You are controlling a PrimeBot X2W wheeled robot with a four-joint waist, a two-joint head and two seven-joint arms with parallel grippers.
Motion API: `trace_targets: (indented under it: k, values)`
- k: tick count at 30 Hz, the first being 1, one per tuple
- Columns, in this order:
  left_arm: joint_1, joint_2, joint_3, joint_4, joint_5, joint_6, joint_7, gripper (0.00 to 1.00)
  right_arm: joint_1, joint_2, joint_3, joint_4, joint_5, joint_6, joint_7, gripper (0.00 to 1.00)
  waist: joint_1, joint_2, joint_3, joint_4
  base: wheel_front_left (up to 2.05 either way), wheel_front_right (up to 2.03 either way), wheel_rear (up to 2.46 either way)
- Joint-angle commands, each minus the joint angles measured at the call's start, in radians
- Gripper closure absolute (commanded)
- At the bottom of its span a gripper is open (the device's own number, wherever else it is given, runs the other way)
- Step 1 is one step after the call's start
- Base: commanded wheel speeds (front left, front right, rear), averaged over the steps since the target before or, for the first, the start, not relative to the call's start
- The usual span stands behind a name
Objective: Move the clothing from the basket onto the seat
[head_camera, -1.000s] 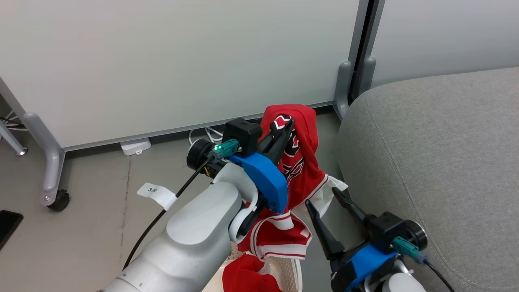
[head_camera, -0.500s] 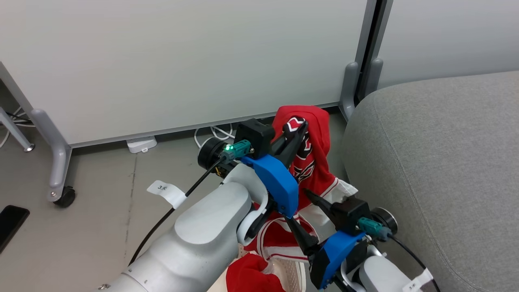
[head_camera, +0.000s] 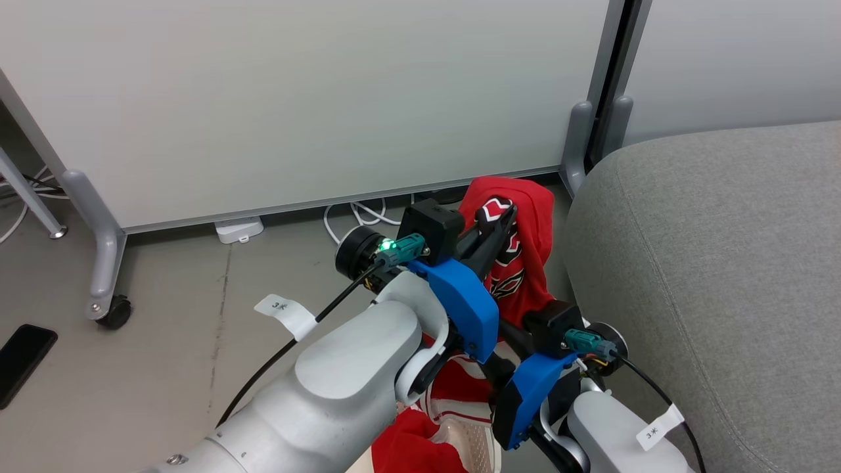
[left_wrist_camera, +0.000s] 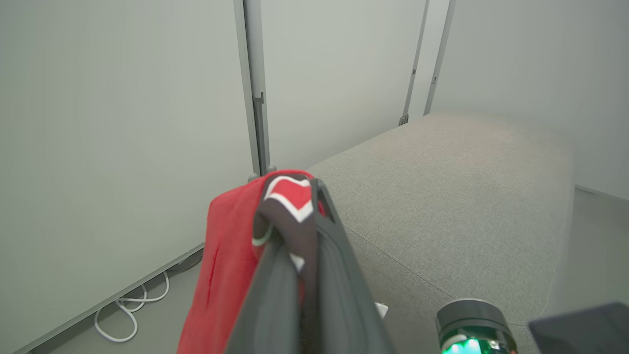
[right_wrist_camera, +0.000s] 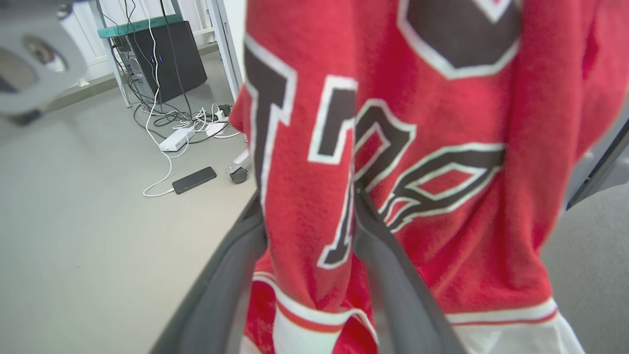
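Red jersey (head_camera: pixel 522 269) beside sofa cushion (head_camera: pixel 709 263), left gripper (head_camera: pixel 504 215) clamped on jersey top, right gripper (right_wrist_camera: pixel 309 206) spread astride lower fabric

- A red fabric jersey (right_wrist_camera: pixel 442 236) with black-and-white numbers and white-striped trim hangs close before the lens.
- The right hand (right_wrist_camera: pixel 309 206) has its two long dark fingers (right_wrist_camera: pixel 393 285) apart, with a fold of the jersey between them.
- On the grey floor (right_wrist_camera: pixel 98 255) lie a flat black phone (right_wrist_camera: pixel 194 180) and a white power strip (right_wrist_camera: pixel 172 141).
- A black box-shaped computer case (right_wrist_camera: pixel 167 54) stands beyond them among tangled cables.
- A grey upholstered seat (right_wrist_camera: pixel 589 265) shows at lower right.
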Motion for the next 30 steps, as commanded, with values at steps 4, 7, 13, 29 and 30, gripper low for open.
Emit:
trace_targets:
  k: [4,7,13,29,30]
  values:
    - [-0.028,0.001,-0.014,0.011,-0.016,0.011,-0.013,1.0,-0.039,-0.003,0.022,0.052,0.024,0.0,-0.02,1.0,-0.0001,0.0,0.002,-0.003,0.0,0.0,0.0]
    - [-0.033,0.001,-0.021,0.018,-0.023,0.015,-0.018,1.0,-0.047,-0.003,0.029,0.07,0.036,0.0,-0.03,1.0,-0.0001,0.0,0.003,-0.005,0.0,0.0,0.0]
    - [-0.038,0.001,-0.03,0.033,-0.033,0.018,-0.025,1.0,-0.058,-0.003,0.041,0.088,0.049,0.0,-0.044,1.0,-0.0001,0.0,0.004,-0.011,0.0,0.0,0.0]
    - [-0.044,0.001,-0.045,0.056,-0.068,0.012,-0.047,0.0,-0.078,-0.003,0.054,0.115,0.069,0.0,-0.066,1.0,-0.0001,0.0,0.006,-0.024,0.0,0.0,0.0]
    - [-0.045,0.001,-0.046,0.057,-0.069,0.012,-0.048,0.0,-0.079,-0.003,0.055,0.116,0.069,0.0,-0.065,1.0,-0.0001,0.0,0.006,-0.024,0.0,0.0,0.0]
